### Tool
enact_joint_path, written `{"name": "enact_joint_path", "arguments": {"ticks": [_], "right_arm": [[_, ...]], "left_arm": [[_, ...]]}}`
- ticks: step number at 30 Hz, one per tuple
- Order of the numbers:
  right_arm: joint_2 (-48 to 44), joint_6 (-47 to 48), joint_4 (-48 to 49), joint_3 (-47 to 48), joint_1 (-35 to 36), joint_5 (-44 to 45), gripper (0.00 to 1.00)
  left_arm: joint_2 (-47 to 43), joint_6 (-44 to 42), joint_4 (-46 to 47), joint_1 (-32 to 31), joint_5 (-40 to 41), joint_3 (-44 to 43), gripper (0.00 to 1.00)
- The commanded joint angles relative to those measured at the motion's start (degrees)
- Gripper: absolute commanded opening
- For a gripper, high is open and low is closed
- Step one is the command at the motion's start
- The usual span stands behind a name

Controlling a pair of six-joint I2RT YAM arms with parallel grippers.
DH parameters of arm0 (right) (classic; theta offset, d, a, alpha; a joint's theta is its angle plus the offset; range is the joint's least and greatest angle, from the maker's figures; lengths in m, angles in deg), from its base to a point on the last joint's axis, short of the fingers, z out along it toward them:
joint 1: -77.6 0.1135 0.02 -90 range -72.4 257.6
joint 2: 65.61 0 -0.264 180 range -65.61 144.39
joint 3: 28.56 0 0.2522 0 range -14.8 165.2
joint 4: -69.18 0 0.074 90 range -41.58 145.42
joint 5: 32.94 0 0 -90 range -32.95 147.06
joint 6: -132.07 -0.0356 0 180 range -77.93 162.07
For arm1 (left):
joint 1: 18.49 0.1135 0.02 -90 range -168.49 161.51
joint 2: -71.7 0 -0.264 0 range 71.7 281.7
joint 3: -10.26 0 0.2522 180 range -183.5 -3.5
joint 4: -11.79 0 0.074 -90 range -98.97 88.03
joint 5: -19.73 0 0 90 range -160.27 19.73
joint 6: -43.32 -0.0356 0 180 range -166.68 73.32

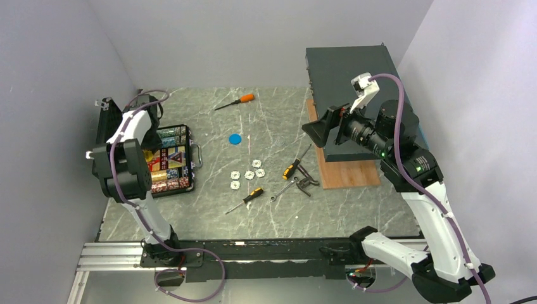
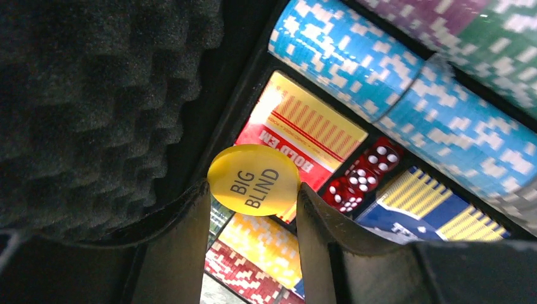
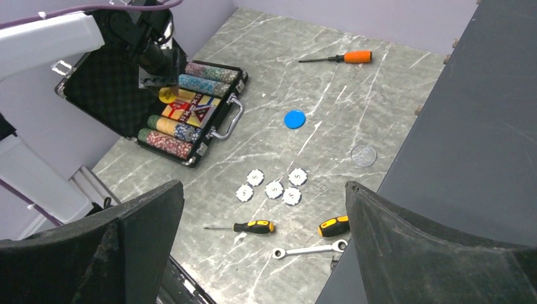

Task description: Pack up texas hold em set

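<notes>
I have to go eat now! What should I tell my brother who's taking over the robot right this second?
Left gripper: shut on the yellow disc, over the open case.
Right gripper: open, empty, raised on the right side.
Done: rows of chips lie in the case.
Left to do: drop the yellow disc in, then fetch the loose blue disc, five white chips and pale disc; shut the case.

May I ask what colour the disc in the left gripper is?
The round disc is yellow with black lettering; see the left wrist view.
</notes>
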Motion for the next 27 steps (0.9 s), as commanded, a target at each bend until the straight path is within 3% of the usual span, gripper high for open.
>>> {"name": "enact_joint_path", "arguments": {"ticks": [1, 14, 22, 25, 27], "right_arm": [[0.00, -1.49, 2.64, 1.85, 0.01, -1.64, 1.00], [0.31, -2.31, 2.43, 1.41, -0.07, -2.68, 1.00], [-0.09, -2.70, 2.58, 0.30, -0.08, -2.47, 1.00], [-0.05, -2.65, 2.22, 0.67, 0.00, -2.54, 1.00], [-0.14, -2.47, 1.90, 0.86, -0.01, -2.39, 1.00]], "left_arm": [[1.45, 0.34, -0.94, 0.94, -2.07, -0.83, 0.44], [5.55, -3.16, 1.54, 3.96, -9.83, -4.16, 0.44], [6.20, -3.81, 1.83, 4.37, -9.45, -5.52, 0.48], [6.15, -3.88, 1.45, 4.76, -9.53, -5.72, 0.60], [5.61, -3.63, 0.87, 4.77, -9.49, -5.76, 0.74]]}}
